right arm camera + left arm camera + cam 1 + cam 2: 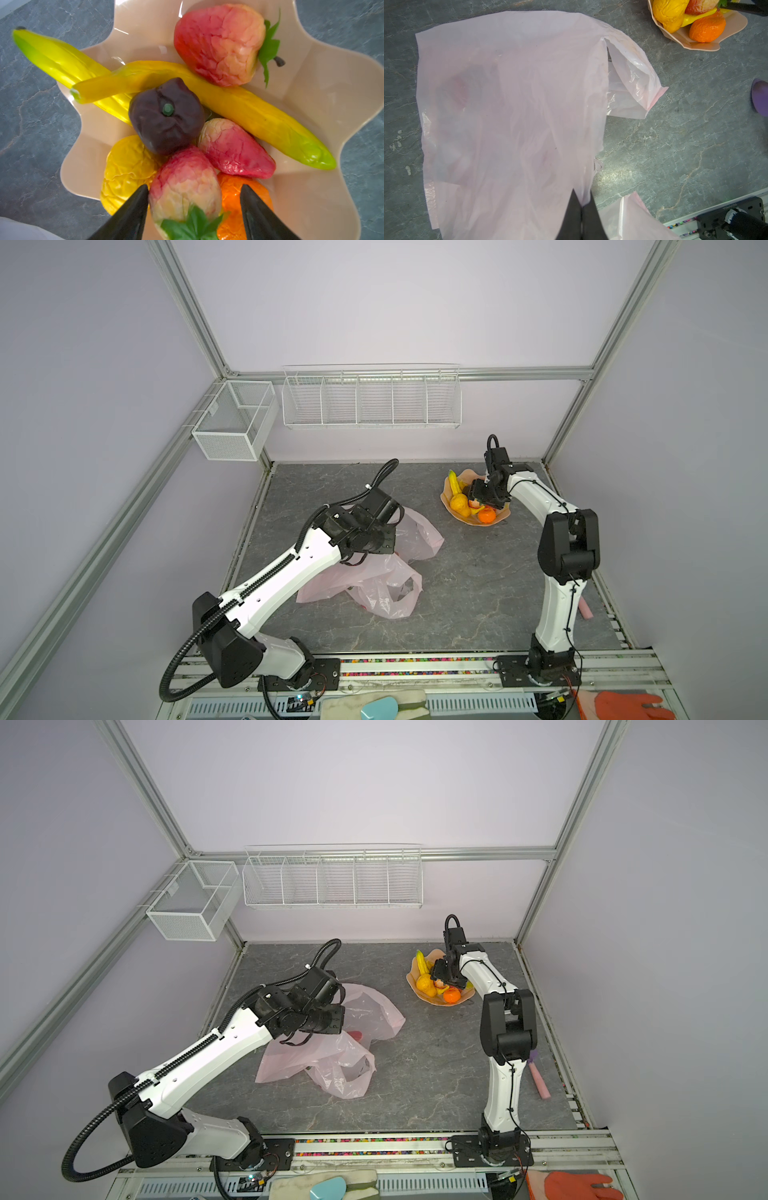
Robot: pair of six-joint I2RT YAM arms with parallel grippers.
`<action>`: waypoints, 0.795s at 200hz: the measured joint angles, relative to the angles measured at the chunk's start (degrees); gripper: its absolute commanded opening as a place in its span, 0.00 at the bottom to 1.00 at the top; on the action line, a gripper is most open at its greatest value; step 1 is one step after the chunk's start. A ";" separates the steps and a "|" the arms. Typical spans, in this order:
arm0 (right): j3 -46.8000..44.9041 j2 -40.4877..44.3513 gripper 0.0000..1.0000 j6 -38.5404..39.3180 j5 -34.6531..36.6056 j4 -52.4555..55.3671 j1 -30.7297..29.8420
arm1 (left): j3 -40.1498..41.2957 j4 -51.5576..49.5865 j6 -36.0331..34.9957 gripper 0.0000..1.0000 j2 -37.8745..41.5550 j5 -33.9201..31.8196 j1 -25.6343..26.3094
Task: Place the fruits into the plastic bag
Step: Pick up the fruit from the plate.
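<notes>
The pale pink plastic bag (374, 585) (328, 1065) lies crumpled on the grey tabletop, and my left gripper (581, 197) is shut on a fold of the bag (508, 104) near its mouth. The fruits sit in a peach scalloped bowl (322, 83) (449, 497). My right gripper (194, 187) is open and down in the bowl. Its fingers straddle a red strawberry (185, 187); one fingertip touches it and the other stands off. Around it lie a dark brown-purple fruit (166, 118), two yellow bananas (228, 99) (52, 56), a yellow pear (126, 170), an orange tangerine (230, 193) and two more strawberries (218, 41) (234, 149).
A purple object (761, 97) and a pink stick (539, 1081) lie by the right arm's base side. White wire baskets (372, 400) (232, 423) hang on the back and left walls. An orange glove (623, 705) rests beyond the front rail.
</notes>
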State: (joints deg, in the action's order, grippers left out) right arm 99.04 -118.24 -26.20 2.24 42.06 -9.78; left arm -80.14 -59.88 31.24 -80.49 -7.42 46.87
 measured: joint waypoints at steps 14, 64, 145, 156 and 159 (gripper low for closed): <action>0.00 -0.04 0.67 -0.13 -0.66 0.00 0.00 | 0.00 0.00 -0.02 0.00 0.00 0.00 0.00; -0.09 -0.04 0.56 -1.01 -1.70 -0.55 0.00 | 0.00 -0.02 0.00 0.00 0.04 -0.02 0.00; -3.28 4.52 0.44 -2.03 -2.08 -1.22 0.00 | 0.00 0.02 0.00 0.00 0.72 -0.02 0.00; -4.20 6.38 0.44 -2.32 -2.12 -1.25 0.00 | 0.00 0.02 0.00 0.00 0.72 0.00 0.00; -4.37 6.88 0.44 -2.36 -2.12 -1.22 0.00 | 0.00 0.02 -0.02 0.00 0.72 0.00 0.00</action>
State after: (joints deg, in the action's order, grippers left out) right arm 94.67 -111.35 -28.56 0.12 40.84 -9.78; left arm -80.14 -59.86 31.22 -79.77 -7.42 46.87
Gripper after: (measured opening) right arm 0.464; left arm 0.047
